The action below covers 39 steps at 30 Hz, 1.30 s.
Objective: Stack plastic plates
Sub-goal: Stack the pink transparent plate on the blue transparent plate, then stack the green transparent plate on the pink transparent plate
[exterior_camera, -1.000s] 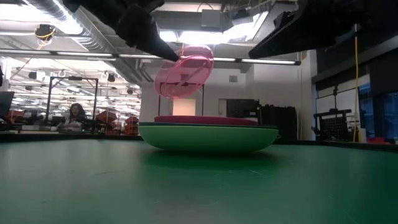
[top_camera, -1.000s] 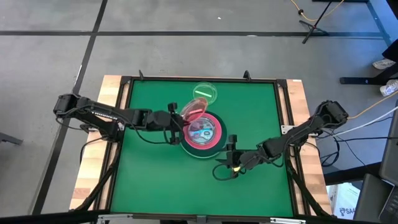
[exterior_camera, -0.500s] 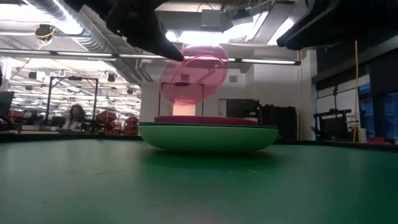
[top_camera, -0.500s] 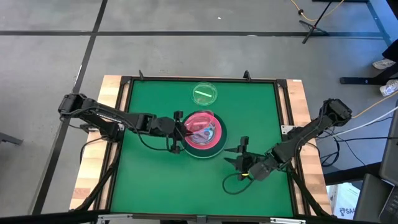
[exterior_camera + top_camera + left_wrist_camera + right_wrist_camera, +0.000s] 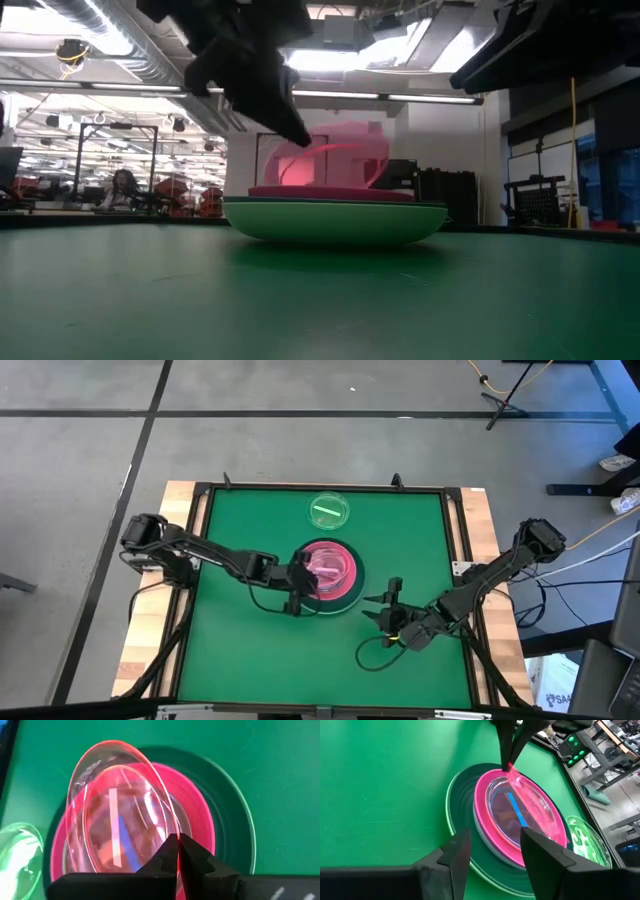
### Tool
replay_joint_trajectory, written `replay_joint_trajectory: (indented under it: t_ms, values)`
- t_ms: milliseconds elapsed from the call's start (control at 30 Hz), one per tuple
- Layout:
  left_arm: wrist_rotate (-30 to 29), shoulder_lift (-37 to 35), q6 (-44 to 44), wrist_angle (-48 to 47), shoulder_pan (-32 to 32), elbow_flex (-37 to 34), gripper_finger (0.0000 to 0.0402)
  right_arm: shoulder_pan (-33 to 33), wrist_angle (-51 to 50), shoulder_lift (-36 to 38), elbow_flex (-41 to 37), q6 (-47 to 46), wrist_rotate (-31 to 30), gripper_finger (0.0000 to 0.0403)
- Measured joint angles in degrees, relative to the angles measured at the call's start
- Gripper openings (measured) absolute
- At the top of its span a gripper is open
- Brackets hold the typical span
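Note:
A stack of plates [image 5: 346,597] sits mid-table: light green at the bottom [image 5: 335,222], dark green [image 5: 235,820], pink on top [image 5: 482,800], with a blue-tinted clear dish [image 5: 512,810] inside. My left gripper [image 5: 305,582] is shut on a clear pink dish [image 5: 328,565] and holds it tilted over the stack [image 5: 330,160]. A clear green dish [image 5: 329,511] rests flat on the mat beyond the stack. My right gripper [image 5: 385,610] hovers open, near and right of the stack, touching nothing. My left gripper pinches the clear pink dish by its rim [image 5: 176,851], on the side toward the table's left. The fingers [image 5: 290,125] come slanting down from the left. The dish is tilted, with the held edge raised and the opposite rim low above the pink plate.
The green mat [image 5: 240,650] has a raised dark frame [image 5: 320,486] with wooden strips on the left and right. Open mat lies left of, near and right of the stack. Beyond the table are lab benches, and a person [image 5: 122,185] sits far off.
My left gripper has carried the pink dish toward the right and near edges and down, from beside the stack's far-left rim to over it. The dish has sunk from well above the stack to just above the pink plate. My right gripper drew back a little to the right.

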<state>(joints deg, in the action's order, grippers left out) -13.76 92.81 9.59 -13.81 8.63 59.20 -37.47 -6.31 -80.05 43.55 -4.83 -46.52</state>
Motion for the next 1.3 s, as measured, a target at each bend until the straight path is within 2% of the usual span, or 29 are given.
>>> replay_joint_trajectory:
  t_ms: [367, 700, 867, 1100, 1300]
  values:
    - [-0.2, 2.8, -1.7, -0.2, 0.0, 0.0, 0.0004, 0.0, 0.1, 0.0, 0.0, -0.1, 0.0, 0.0166]
    - [-0.3, 2.2, -6.3, -1.0, -0.2, 0.0, 0.0087, 0.0, 0.2, 0.0, 0.0, -0.8, 0.0, 0.0166]
    - [-0.1, -1.3, -3.5, -4.9, 0.8, 1.7, 0.0099, 0.5, 0.2, 0.0, 0.0, -2.7, -0.5, 0.0166]
    - [-0.2, -7.0, -2.5, -5.4, 1.6, 1.0, 0.0100, 6.3, -1.3, 0.0, -0.2, -2.5, 0.9, 0.0166]
    - [-0.5, -10.5, -1.3, 0.0, -0.3, -6.1, 0.0100, 15.4, -2.8, 0.2, -0.2, 0.6, 2.9, 0.0166]
